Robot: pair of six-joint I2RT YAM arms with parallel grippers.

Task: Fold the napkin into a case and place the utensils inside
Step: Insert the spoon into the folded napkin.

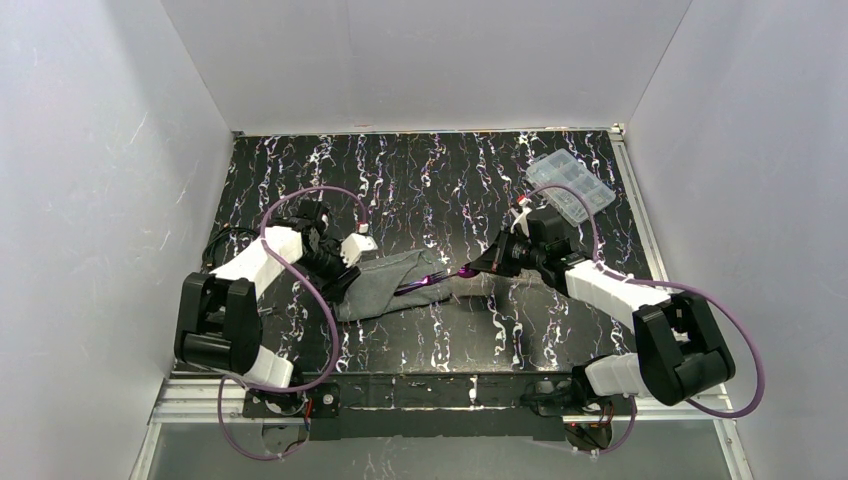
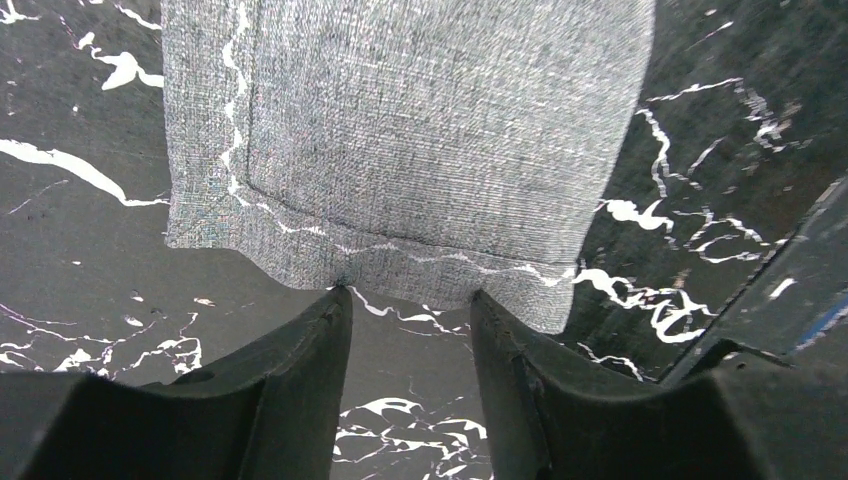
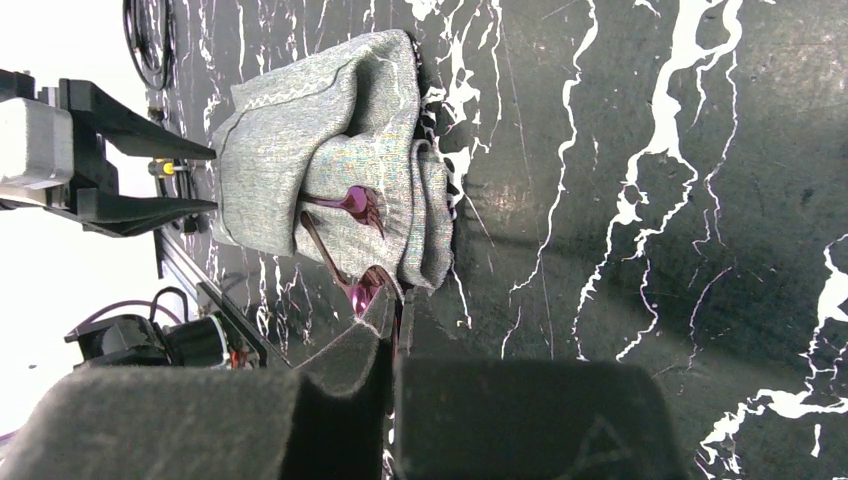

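Two purple utensils [image 3: 357, 200] show at the mouth of the case [image 3: 300, 150], and the right gripper [image 3: 392, 305] has hold of one of them. Its fingers are pinched tight on the shiny end nearest the wrist camera, and the thin handle runs away from the fingertips into the grey folds. The second utensil sits deeper, its head lying on top of the cloth in plain view. It's a fork; the one in the grip looks like a spoon.

From above, the case lies as a narrow grey bundle slanting across the middle of the black marbled table [image 1: 440, 180]. The right gripper is right at its open, right-hand end, and as far as I can see it grips only the metal, not the cloth.

At the opposite end is the left gripper [image 2: 408, 305], jaws parted to a moderate gap with nothing between them, fingertips right at the stitched hem of the case. The left wrist view shows that hem running across just ahead of both tips, with the pale stitch line a little further in. Whether the tips actually touch the fabric is too close to call.

Well off toward the far right corner, a clear compartment box [image 1: 568, 185] sits apart from everything.
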